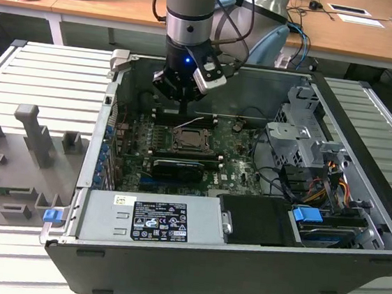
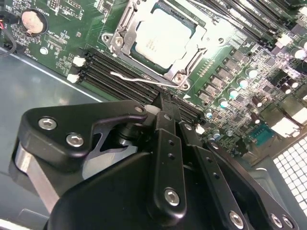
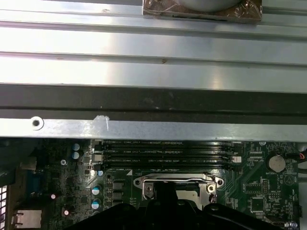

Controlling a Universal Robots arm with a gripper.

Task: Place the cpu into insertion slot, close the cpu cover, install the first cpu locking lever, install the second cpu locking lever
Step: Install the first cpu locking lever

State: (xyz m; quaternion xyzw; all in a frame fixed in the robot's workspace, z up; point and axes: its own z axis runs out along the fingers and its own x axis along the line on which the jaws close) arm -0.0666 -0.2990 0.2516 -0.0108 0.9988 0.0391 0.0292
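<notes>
- Ribbed metal table (image 1: 49,75), wooden desks behind; open computer case (image 1: 203,278) lies on it, grey fixture blocks (image 1: 32,133) on the exterior view's left.
- Arm reaches down into the case. End effector (image 1: 186,109) hangs just above the motherboard (image 1: 236,167), over the memory slots (image 2: 120,72) just beside the socket.
- End effector (image 2: 167,104) fingers are drawn together with nothing between them.
- The cpu (image 2: 160,36) sits flat in the socket, metal top up; in the exterior view the cpu (image 1: 185,140) lies near the board's middle.
- The cpu cover (image 2: 119,39) is folded down, its frame round the chip's top.
- A thin wire locking lever (image 2: 136,76) runs along the socket edge nearest the slots, free end out over them; cannot tell if latched.
- Black card (image 1: 176,167) sits just beside the socket, on the side away from the end effector; power supply (image 1: 150,219) beyond it.
</notes>
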